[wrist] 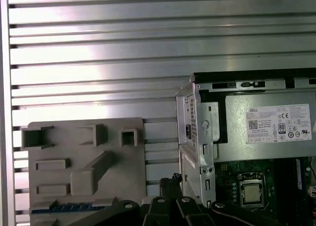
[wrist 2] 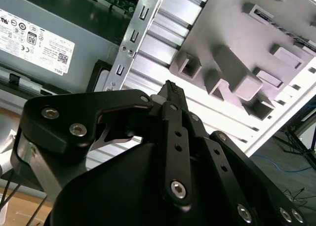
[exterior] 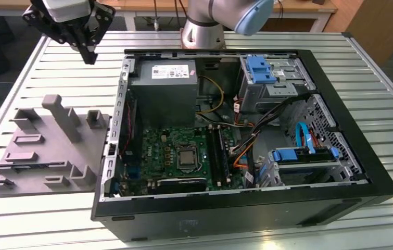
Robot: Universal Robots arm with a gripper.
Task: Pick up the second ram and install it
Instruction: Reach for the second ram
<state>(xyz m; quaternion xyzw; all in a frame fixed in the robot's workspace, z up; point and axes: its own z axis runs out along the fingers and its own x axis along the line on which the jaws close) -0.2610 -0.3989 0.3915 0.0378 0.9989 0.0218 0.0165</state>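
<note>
While the gripper (exterior: 89, 56) hangs high over the slatted table (exterior: 36, 73), just off the corner of the open computer case (exterior: 252, 213) at the exterior view's left, its fingers look pressed together with nothing between them. As far as I can make out, the second ram (wrist: 69, 207) sits in a slot of the grey fixture (exterior: 50, 151), well apart from the gripper and from the green motherboard (exterior: 161, 151). I'd judge it light and stiff, but thin and easily hurt. The chips and the contact edge want no pinching, so the long flat faces near the middle seem the place to take it, squarely, lest it tip. The first wrist view gives the stick as a thin blue strip along the fixture's edge, which I can barely pick out in the exterior view. The exterior view in turn lays out the whole case, with its drive bays and cables. The second wrist view brings the closed fingertips up close, with the fixture's posts well beyond them.
</note>
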